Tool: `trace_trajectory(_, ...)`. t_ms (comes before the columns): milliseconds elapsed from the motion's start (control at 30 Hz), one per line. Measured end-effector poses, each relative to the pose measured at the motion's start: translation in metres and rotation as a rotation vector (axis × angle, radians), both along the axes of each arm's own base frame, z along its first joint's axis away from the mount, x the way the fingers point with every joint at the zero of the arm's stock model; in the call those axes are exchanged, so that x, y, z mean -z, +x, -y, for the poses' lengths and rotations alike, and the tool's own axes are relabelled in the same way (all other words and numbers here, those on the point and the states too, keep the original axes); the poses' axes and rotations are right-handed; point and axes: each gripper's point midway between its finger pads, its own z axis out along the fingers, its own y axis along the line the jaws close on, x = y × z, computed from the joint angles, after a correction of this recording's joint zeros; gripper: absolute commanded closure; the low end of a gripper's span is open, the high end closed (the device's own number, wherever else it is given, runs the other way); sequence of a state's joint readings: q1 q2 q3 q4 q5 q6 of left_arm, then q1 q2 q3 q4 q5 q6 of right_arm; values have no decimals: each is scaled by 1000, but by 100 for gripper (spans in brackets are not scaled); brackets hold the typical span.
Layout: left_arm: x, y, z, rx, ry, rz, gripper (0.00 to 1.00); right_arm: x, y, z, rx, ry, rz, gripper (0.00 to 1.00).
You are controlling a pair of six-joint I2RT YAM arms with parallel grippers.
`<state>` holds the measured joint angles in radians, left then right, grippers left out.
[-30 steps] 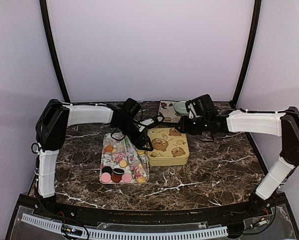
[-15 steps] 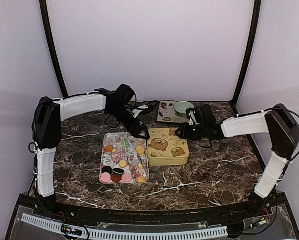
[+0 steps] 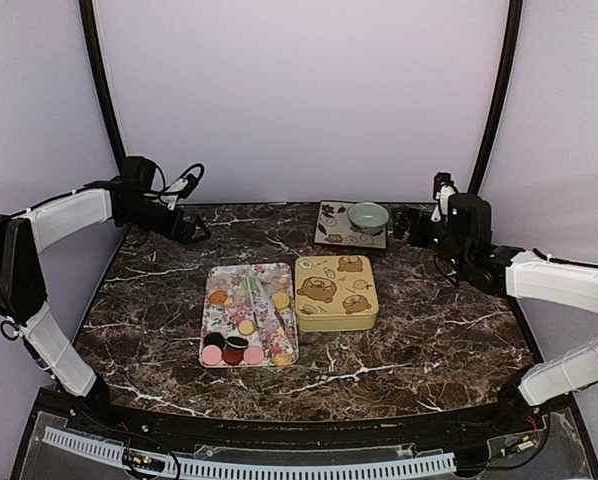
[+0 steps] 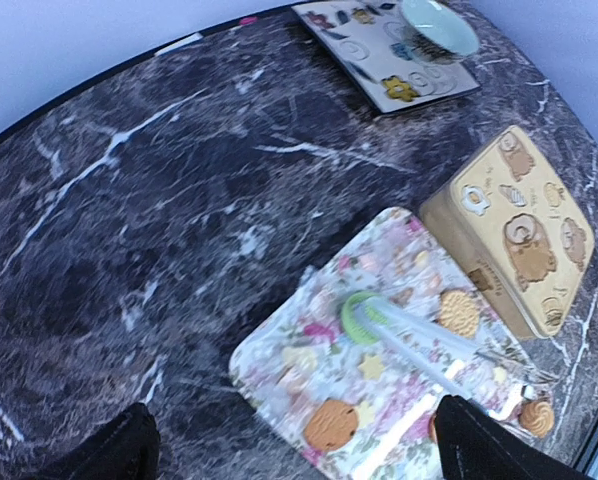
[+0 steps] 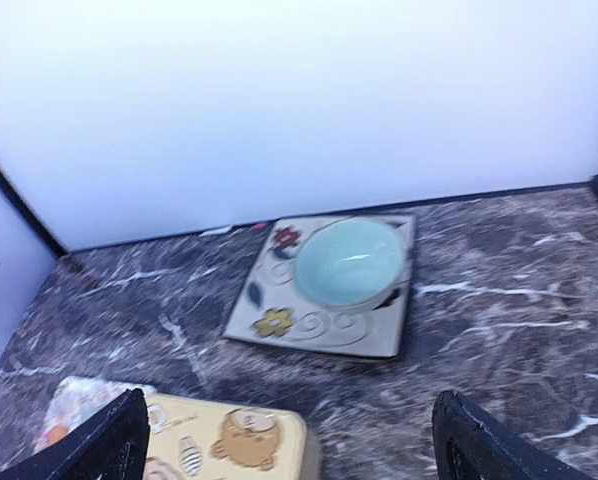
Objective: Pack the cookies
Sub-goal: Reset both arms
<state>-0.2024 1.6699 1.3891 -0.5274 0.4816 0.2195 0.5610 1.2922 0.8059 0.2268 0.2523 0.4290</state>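
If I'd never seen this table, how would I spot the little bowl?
On the dark marble table, look to the far edge by the back wall, where a square cream plate painted with flowers lies. The bowl sits on its right half. It is pale mint green and the only round dish, unlike the flowery tray and the gold bear tin nearer the middle.

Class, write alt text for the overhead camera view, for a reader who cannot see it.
A flowery tray of assorted cookies sits beside a closed gold bear tin on a dark marble table. The left gripper and right gripper hover near the far corners, holding nothing.
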Motion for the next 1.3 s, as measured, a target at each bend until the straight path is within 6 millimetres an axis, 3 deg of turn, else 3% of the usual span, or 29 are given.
trace_trajectory(67, 18, 1, -26, -77, 34, 24, 1, 6, -4, 32, 125, -45, 66, 1)
trace_trajectory(200, 64, -2, -58, -186, 50, 53, 1, 63, -16, 94, 349, -282, 52, 1)
trace_trajectory(267, 85, -9, -72, -239, 37, 53, 1, 79, -21, 115, 411, -349, 28, 1)
trace_trajectory(400, 113, -14, -103, -362, 32, 91, 1, 80, -26, 163, 558, -363, 50, 1)
trace_trajectory(533, 118, -8, -117, -438, 49, 197, 1, 66, -24, 196, 659, -349, 109, 1)
trace_trajectory(667, 113, 1, -126, -493, 56, 282, 1, 64, -22, 217, 709, -385, 143, 1)
trace_trajectory(900, 106, -11, -153, -583, 115, 417, 1, 104, -37, 250, 743, -409, 110, 1)
trace_trajectory(1133, 81, -2, -165, -641, 100, 546, 1, 96, -26, 248, 700, -360, 181, 1)
trace_trajectory(1200, 80, -9, -163, -641, 88, 584, 1, 92, -25, 243, 674, -346, 207, 1)
trace_trajectory(1300, 98, -47, -158, -619, 65, 632, 1, 91, -23, 237, 634, -335, 232, 1)
